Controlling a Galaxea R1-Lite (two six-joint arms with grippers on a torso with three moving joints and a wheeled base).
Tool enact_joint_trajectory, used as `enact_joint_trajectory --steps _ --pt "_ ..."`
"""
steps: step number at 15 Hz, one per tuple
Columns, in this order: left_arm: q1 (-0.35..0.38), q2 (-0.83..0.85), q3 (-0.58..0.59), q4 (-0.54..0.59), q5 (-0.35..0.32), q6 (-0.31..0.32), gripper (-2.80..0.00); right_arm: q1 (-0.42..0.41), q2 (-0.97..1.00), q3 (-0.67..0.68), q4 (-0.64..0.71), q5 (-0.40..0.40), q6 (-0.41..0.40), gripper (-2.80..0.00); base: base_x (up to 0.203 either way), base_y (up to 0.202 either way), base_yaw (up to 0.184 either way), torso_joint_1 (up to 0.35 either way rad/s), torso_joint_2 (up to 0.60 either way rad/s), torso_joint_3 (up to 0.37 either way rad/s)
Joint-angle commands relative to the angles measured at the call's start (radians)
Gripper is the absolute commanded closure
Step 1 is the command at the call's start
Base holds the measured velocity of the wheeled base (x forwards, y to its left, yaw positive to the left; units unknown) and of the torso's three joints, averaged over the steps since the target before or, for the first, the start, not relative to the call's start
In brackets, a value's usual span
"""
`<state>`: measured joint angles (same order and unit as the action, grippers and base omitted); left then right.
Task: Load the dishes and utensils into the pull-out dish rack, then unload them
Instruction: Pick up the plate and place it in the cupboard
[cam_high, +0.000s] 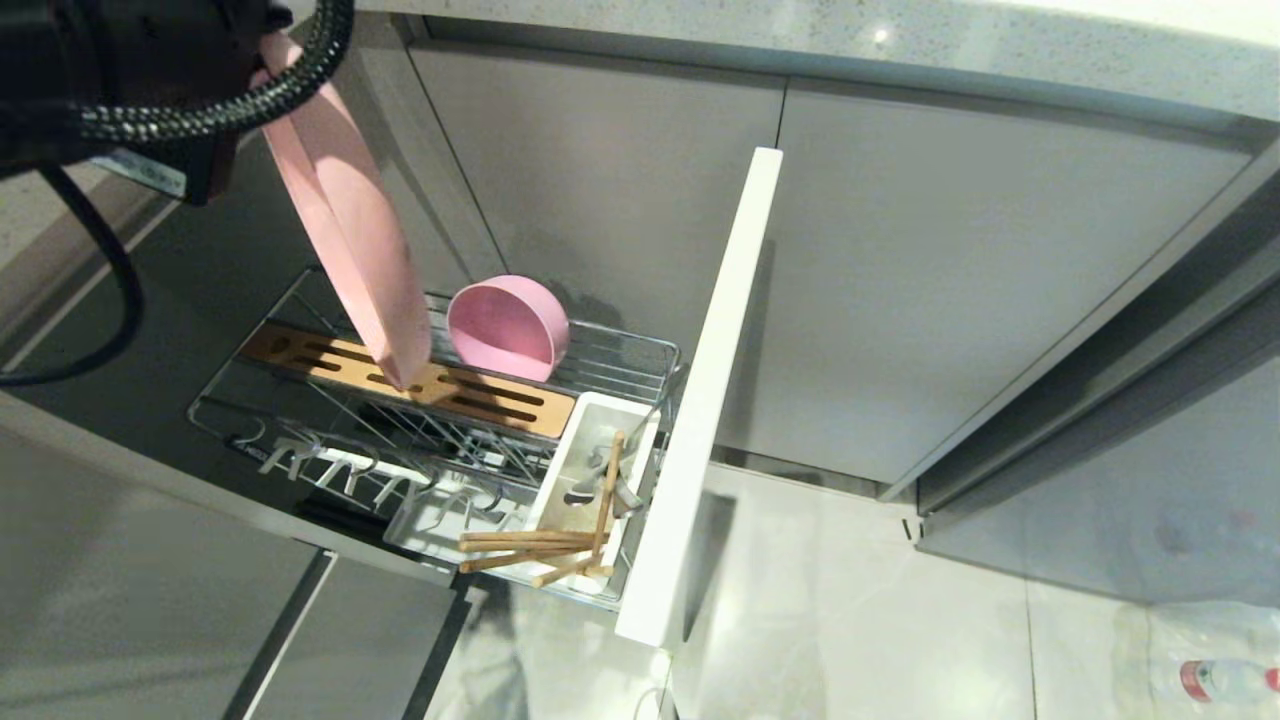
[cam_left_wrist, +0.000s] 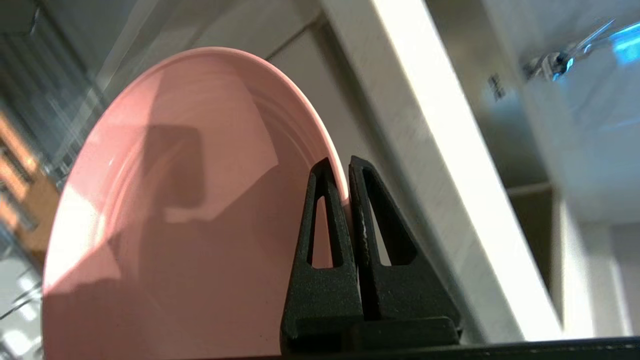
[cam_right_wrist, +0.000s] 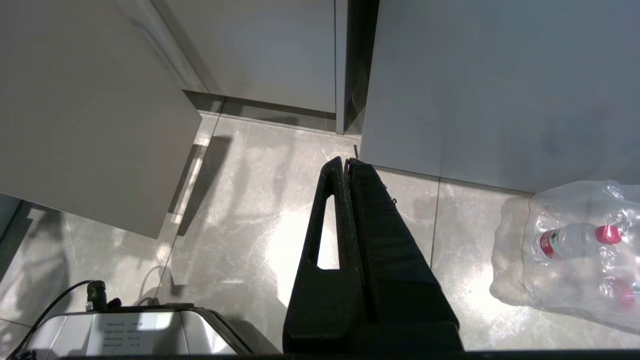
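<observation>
A flat pink oval plate is held in the air on edge, tilted, its lower rim above the slotted wooden strip of the pulled-out wire dish rack. The left gripper has its fingers clamped on the plate's upper rim. Just beside the plate, a pink bowl sits on its side in the rack. Chopsticks and a fork lie in the white caddy. The right gripper, fingers together, hangs over the floor, well apart from the rack.
</observation>
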<state>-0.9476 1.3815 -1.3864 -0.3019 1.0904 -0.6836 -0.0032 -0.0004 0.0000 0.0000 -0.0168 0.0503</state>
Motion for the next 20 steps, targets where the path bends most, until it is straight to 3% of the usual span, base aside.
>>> enact_joint_trajectory --steps 1,5,7,13,20 --pt "-0.018 -0.007 0.024 -0.004 0.028 -0.006 0.0 0.0 0.0 0.002 0.0 0.0 0.0 0.0 0.0 0.0 0.0 0.0 0.0 0.0" --pt "-0.025 -0.007 0.065 -0.006 0.062 -0.013 0.0 0.0 0.0 0.002 0.0 0.0 0.0 0.0 0.0 0.0 0.0 0.0 0.0 0.0" --pt "-0.025 0.011 0.086 -0.006 0.116 -0.02 0.0 0.0 0.0 0.002 0.002 0.0 0.0 0.0 0.0 0.0 0.0 0.0 0.0 0.0" --pt "-0.024 0.011 0.162 0.001 0.144 -0.178 0.0 0.0 0.0 0.002 0.0 0.0 0.0 0.0 0.0 0.0 0.0 0.0 0.0 0.0" --pt "-0.017 0.0 0.238 -0.041 0.143 -0.257 0.0 0.0 0.0 0.002 0.0 0.0 0.0 0.0 0.0 0.0 0.0 0.0 0.0 0.0"
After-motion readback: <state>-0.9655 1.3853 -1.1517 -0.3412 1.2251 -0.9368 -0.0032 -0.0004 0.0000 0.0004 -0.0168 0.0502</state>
